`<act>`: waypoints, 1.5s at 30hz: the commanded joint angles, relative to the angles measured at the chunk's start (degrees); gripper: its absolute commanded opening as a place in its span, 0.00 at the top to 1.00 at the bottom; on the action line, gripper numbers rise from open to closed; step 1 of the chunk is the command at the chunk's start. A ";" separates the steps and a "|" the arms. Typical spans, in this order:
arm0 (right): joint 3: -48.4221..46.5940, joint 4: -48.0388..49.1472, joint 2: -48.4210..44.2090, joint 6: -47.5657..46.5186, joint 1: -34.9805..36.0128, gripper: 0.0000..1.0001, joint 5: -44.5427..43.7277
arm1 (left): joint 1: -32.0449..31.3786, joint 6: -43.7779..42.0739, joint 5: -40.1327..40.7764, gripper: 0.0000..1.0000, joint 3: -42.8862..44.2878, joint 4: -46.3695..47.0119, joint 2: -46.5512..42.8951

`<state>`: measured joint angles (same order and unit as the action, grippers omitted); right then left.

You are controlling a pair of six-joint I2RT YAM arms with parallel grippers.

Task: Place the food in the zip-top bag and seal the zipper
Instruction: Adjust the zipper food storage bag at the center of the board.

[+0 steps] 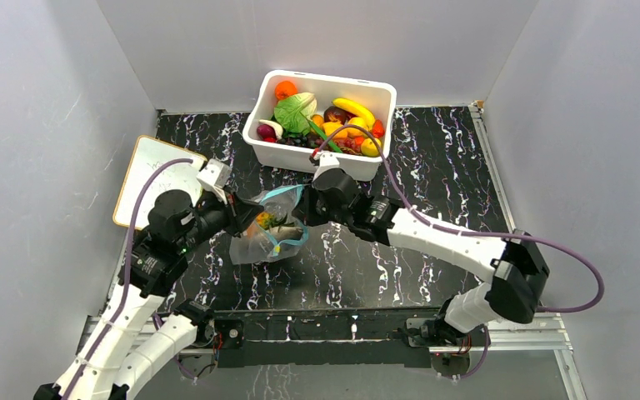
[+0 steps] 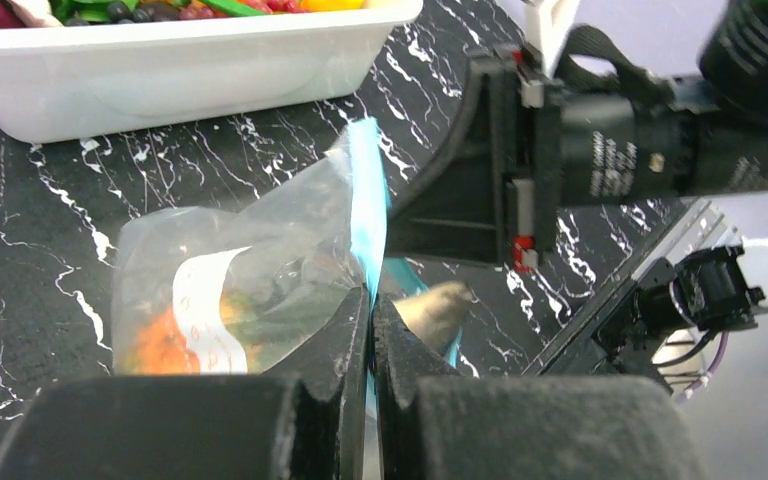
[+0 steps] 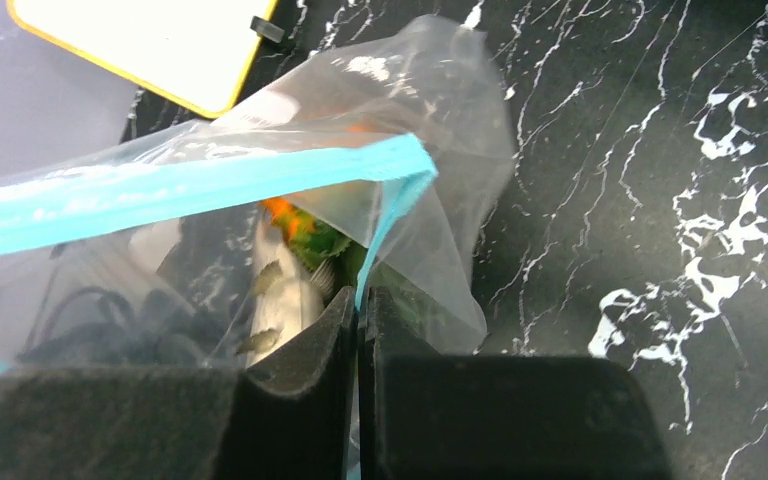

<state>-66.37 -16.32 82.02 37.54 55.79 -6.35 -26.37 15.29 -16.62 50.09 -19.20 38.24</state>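
Bag-opening step, some food (image 2: 160, 345) already in bag (image 2: 240, 240). Pinched shut on zipper (image 3: 190, 190) w/ left gripper (image 2: 371, 300) & right gripper (image 3: 358, 300). Next: prob. let go w/ right gripper, back to the bin.

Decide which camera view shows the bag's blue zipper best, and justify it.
Right wrist: the zipper runs long and broad across the frame. Left wrist shows only a narrow upright stretch; the top view, a small distant loop.

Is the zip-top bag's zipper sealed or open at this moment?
Open. The zipper runs as two teal strips standing apart at the mouth of the zip-top bag, food showing between them.
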 commanded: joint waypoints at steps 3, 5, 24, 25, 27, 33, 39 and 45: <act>-1.31 5.57 2.37 -6.62 -2.33 1.00 1.50 | -0.17 -2.37 -5.28 1.00 -3.67 3.75 0.20; -1.33 4.76 2.27 -7.75 -2.76 1.00 0.22 | -0.17 -1.31 -6.89 1.00 -4.30 4.66 1.55; -11.29 -8.53 -2.07 -23.76 -10.48 0.51 1.00 | -0.17 -0.53 -9.59 1.00 -12.78 15.55 -0.15; -12.04 -8.43 -1.67 -24.88 -11.63 0.49 1.12 | -0.16 -0.73 -10.13 1.00 -13.34 16.12 -0.64; -14.05 -8.62 -0.19 -27.42 -14.07 0.48 1.60 | -0.17 -1.23 -10.97 1.00 -14.06 17.10 -1.40; -23.89 -11.11 9.29 -33.17 -20.71 0.47 -2.24 | -0.17 -2.88 -12.34 1.00 -14.64 17.17 -1.32; -35.19 -17.58 20.83 -33.83 -24.08 0.43 -12.19 | -0.17 -3.01 -13.84 1.00 -14.86 16.90 -1.32; -47.90 -26.89 32.31 -27.82 -26.72 0.39 -19.38 | -0.17 -2.90 -15.42 1.00 -14.87 17.51 -1.06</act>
<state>-106.32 -37.12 110.15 6.44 30.52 -18.48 -26.37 13.15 -29.50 35.46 -4.25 37.43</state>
